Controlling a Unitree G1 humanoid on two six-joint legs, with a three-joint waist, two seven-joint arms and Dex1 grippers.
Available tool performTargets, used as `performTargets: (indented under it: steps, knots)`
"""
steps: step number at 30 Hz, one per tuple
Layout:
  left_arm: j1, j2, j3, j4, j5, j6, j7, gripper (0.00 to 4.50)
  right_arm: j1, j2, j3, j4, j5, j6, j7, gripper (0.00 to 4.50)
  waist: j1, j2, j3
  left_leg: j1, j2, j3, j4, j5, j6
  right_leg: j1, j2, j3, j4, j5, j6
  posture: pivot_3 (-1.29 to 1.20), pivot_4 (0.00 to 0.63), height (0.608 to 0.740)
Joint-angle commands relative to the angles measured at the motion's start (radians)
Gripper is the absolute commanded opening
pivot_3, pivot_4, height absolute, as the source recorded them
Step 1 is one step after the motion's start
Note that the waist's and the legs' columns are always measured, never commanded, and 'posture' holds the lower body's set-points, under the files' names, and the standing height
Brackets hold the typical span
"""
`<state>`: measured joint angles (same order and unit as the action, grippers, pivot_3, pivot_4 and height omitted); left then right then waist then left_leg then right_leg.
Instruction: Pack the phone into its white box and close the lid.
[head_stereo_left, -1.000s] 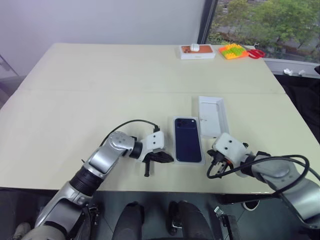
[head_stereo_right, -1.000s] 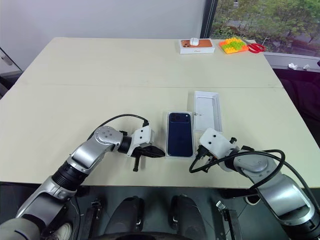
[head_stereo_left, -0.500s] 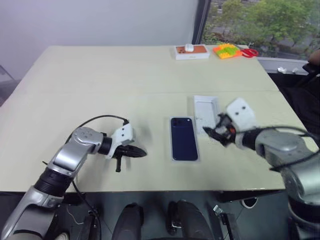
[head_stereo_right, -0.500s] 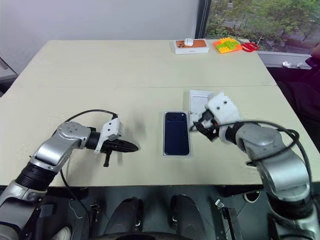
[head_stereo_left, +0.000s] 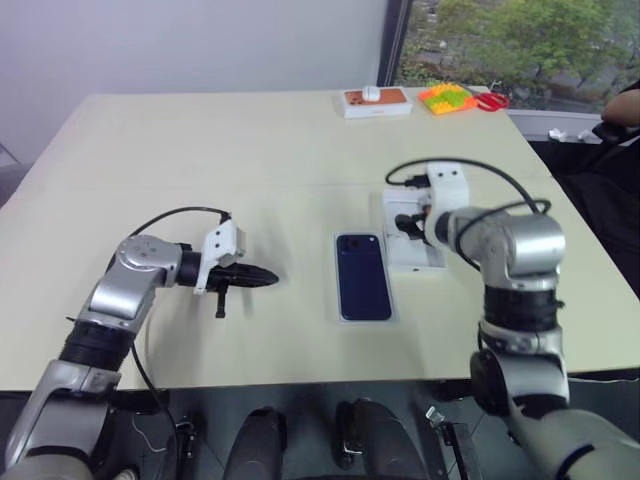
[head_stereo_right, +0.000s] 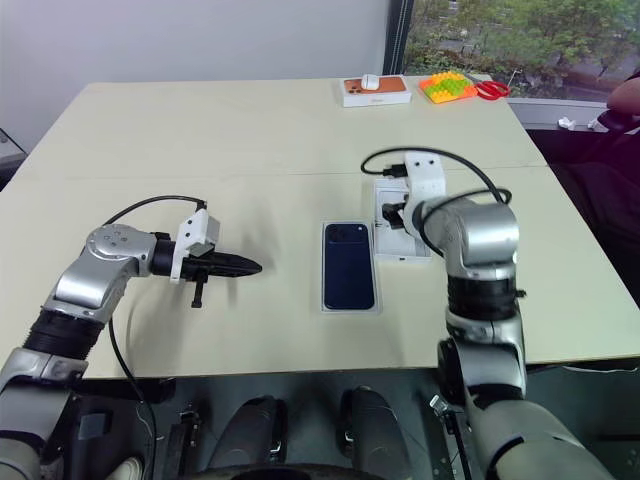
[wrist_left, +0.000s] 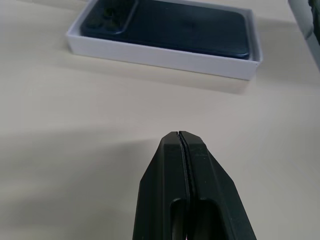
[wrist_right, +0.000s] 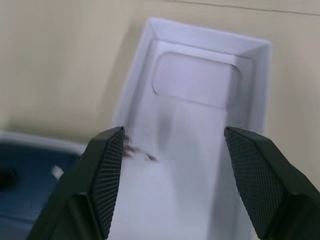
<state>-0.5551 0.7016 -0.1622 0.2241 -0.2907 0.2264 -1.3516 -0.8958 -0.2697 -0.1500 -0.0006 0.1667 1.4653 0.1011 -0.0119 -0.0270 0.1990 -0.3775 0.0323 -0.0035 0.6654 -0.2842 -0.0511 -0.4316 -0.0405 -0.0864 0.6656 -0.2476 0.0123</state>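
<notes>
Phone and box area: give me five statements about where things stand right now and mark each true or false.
1. The phone lies inside the white box. True.
2. The lid is already closed over the phone. False: it lies open side up on the table beside the box.
3. The left gripper is shut and holds nothing. True.
4. The right gripper is shut on the lid. False: its fingers stand open over the lid.
5. The scissors lie next to the phone. False: they lie at the table's far edge.
</notes>
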Motion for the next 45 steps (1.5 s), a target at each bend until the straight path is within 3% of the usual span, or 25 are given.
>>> performTargets:
  steps: [1,12,21,25,29,37,39,41,45]
  knots:
    - [-0.033,-0.006,0.027,0.006,-0.020,-0.016,-0.027,0.00,-0.069,0.018,-0.031,0.079,-0.003,0.003,-0.012,3.31,-0.001,0.000,0.000,0.000,0.000,0.000,0.000,0.000,0.000,0.000,0.000,0.000,0.000,0.000,0.000,0.00,0.150,0.740]
    - [-0.015,-0.042,0.010,-0.050,-0.021,-0.004,-0.040,0.00,-0.181,0.072,-0.041,0.393,-0.030,-0.057,-0.062,3.31,-0.003,0.000,0.000,-0.004,0.000,0.001,-0.001,-0.001,0.001,-0.003,-0.002,0.000,0.000,0.000,0.000,0.00,0.150,0.740]
    - [0.005,-0.041,0.017,-0.099,-0.031,0.004,-0.051,0.00,-0.226,0.064,-0.055,0.459,-0.038,0.002,-0.086,3.31,-0.003,0.000,0.000,-0.004,0.000,0.001,-0.001,-0.001,0.001,-0.004,-0.002,0.000,0.000,0.000,0.000,0.00,0.150,0.740]
    - [0.008,-0.039,0.018,-0.095,-0.028,-0.007,-0.055,0.00,-0.227,0.059,-0.054,0.464,-0.042,0.019,-0.087,2.10,-0.003,0.000,0.000,-0.004,0.000,0.001,-0.001,-0.001,0.001,-0.004,-0.002,0.000,0.000,0.000,0.000,0.00,0.150,0.740]
    - [0.009,-0.044,0.018,-0.094,-0.026,-0.009,-0.048,0.00,-0.228,0.054,-0.063,0.465,-0.043,0.013,-0.089,0.03,-0.002,0.000,0.000,-0.004,0.000,0.001,-0.001,-0.001,0.001,-0.003,-0.002,0.000,0.000,0.000,0.000,0.00,0.150,0.740]
    - [0.013,-0.047,0.043,-0.102,-0.044,0.007,-0.015,0.00,-0.238,0.029,-0.093,0.359,-0.030,0.083,-0.082,0.03,-0.002,0.000,0.000,-0.006,0.000,0.001,-0.001,-0.001,0.001,-0.005,-0.002,0.000,-0.001,0.000,0.000,0.00,0.150,0.740]
    - [0.012,-0.041,0.073,-0.079,-0.044,-0.001,0.014,0.00,-0.211,0.015,-0.092,0.146,0.028,0.097,-0.025,0.03,-0.001,0.001,0.000,-0.009,0.000,0.000,-0.001,-0.001,0.001,-0.008,-0.002,0.000,0.000,0.000,0.000,0.00,0.150,0.740]
    - [0.007,-0.028,0.102,-0.044,-0.038,-0.008,0.040,0.00,-0.194,0.059,-0.185,-0.075,0.113,0.126,0.038,0.03,-0.002,0.002,0.001,-0.014,0.000,0.000,-0.001,-0.001,0.001,-0.013,-0.002,0.000,0.000,0.000,0.000,0.00,0.150,0.740]
    - [-0.013,-0.020,0.127,0.025,-0.019,-0.034,0.074,0.00,-0.144,0.160,-0.303,-0.295,0.347,0.148,0.102,0.03,-0.004,0.002,0.001,-0.013,0.002,0.000,-0.002,-0.002,0.004,-0.014,0.000,0.000,0.000,0.000,0.000,0.00,0.150,0.740]
